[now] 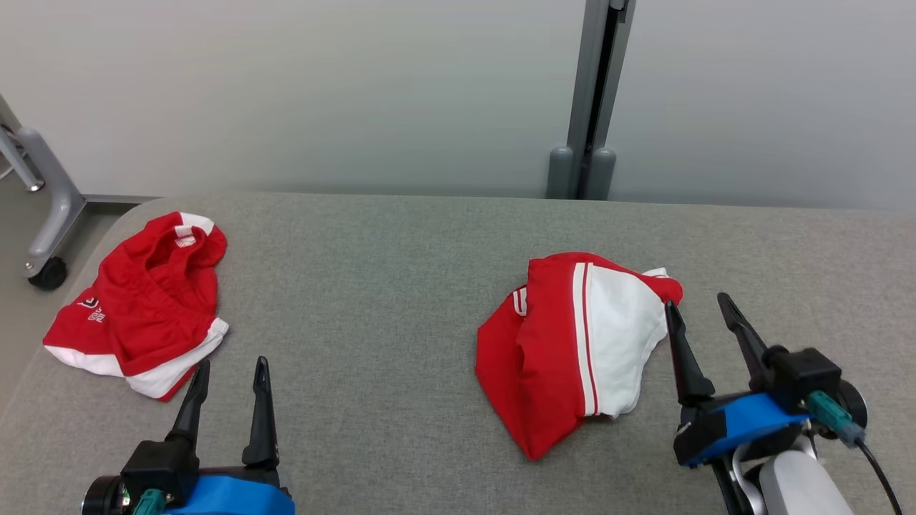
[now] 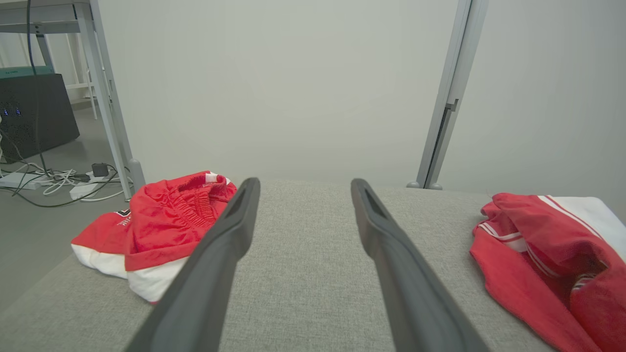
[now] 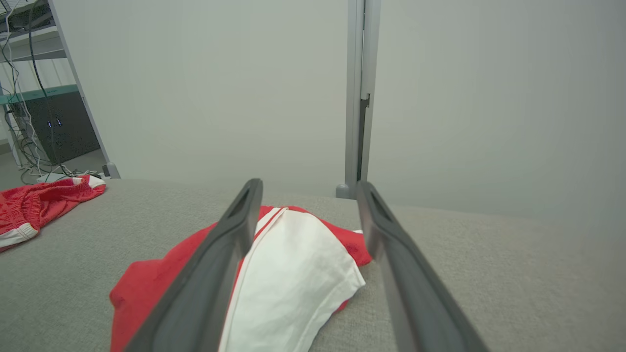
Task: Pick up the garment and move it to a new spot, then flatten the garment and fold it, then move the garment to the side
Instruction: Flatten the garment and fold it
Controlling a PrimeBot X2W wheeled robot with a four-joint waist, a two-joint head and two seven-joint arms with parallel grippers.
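Head view: garment [image 1: 572, 343] lies just left of the spread, empty right claw [image 1: 695, 300].

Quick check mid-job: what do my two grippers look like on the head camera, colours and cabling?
Both the left gripper and right gripper have two long, tapered dark fingers on black blocks over a blue base. Each carries a teal plug; the right one's trails a black cable beside a pale forearm.
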